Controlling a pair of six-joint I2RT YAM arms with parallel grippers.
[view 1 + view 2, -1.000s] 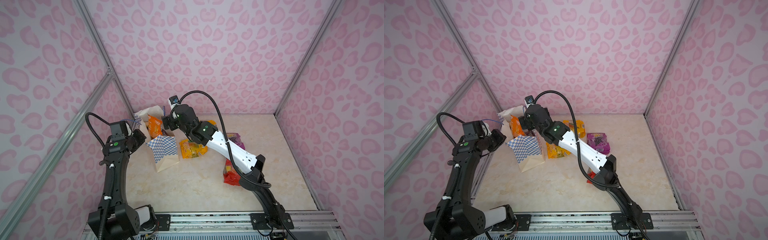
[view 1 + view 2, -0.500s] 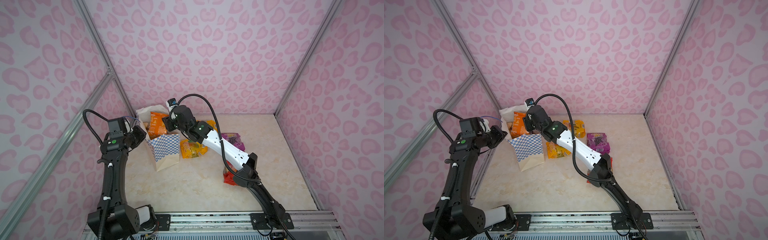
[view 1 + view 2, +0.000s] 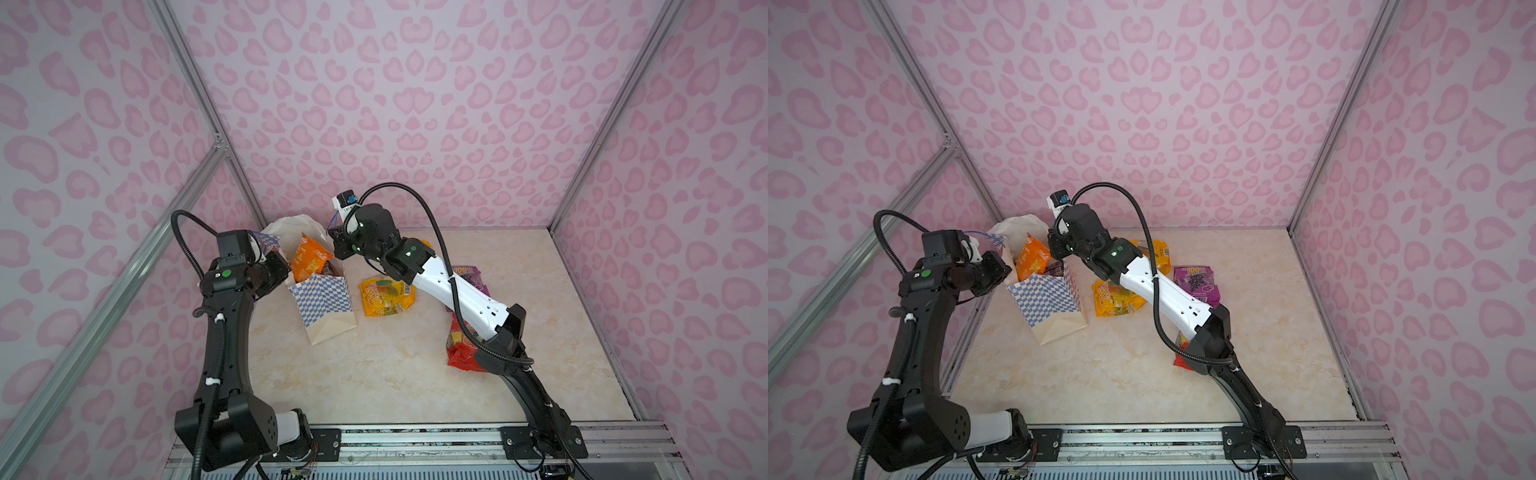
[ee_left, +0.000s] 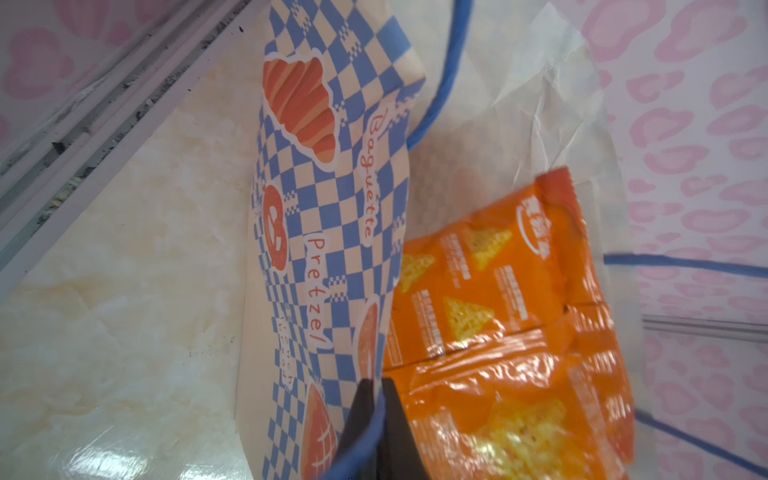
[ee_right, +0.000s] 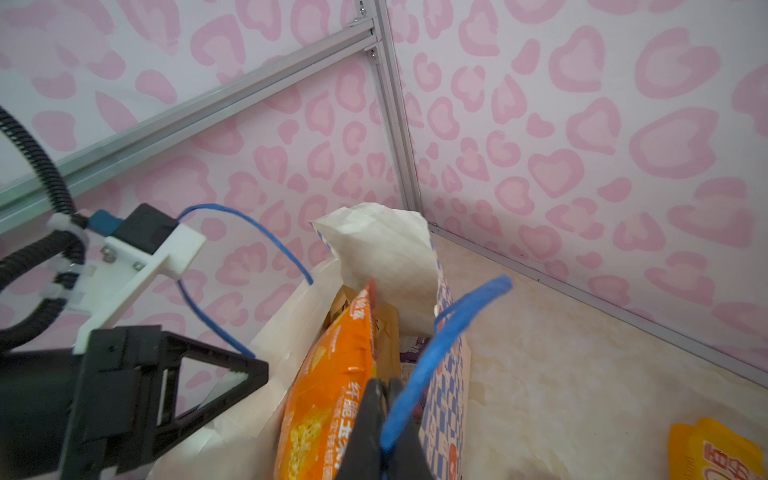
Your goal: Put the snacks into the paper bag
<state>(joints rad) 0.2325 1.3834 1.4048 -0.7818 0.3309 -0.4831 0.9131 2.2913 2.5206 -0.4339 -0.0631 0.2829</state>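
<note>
Ok so, going left to right: the left arm (image 3: 224, 332) is standing tall off its base and bending forward at the top, with the wrist pointing sideways at the paper bag (image 3: 324, 303). The left gripper (image 4: 379, 388) is pinching shut on the bag's left rim, and a blue cord is running between its fingers too.

The bag is standing in the back-left corner of the table (image 3: 395, 382) with its mouth gaping upward and a gripper sitting at the rim on each side. 1 orange chip packet (image 3: 309, 259) is sticking up out of the mouth between the 2 grippers, right up against the left one's finger.

The right arm (image 3: 457, 295) is stretching long and low across the middle, wrist tipping down over the bag's right edge. The right gripper (image 5: 384, 399) is closed, jaws pressing together on the blue cord handle (image 5: 457, 316).

Right of the bag, 1 yellow gummy packet (image 3: 386, 297) is lying flat just beside it. 1 purple packet (image 3: 1196, 282) is lying farther right, and 1 red packet (image 3: 461, 353) is hiding half under the right elbow. All 3 are lying well apart from both grippers.
</note>
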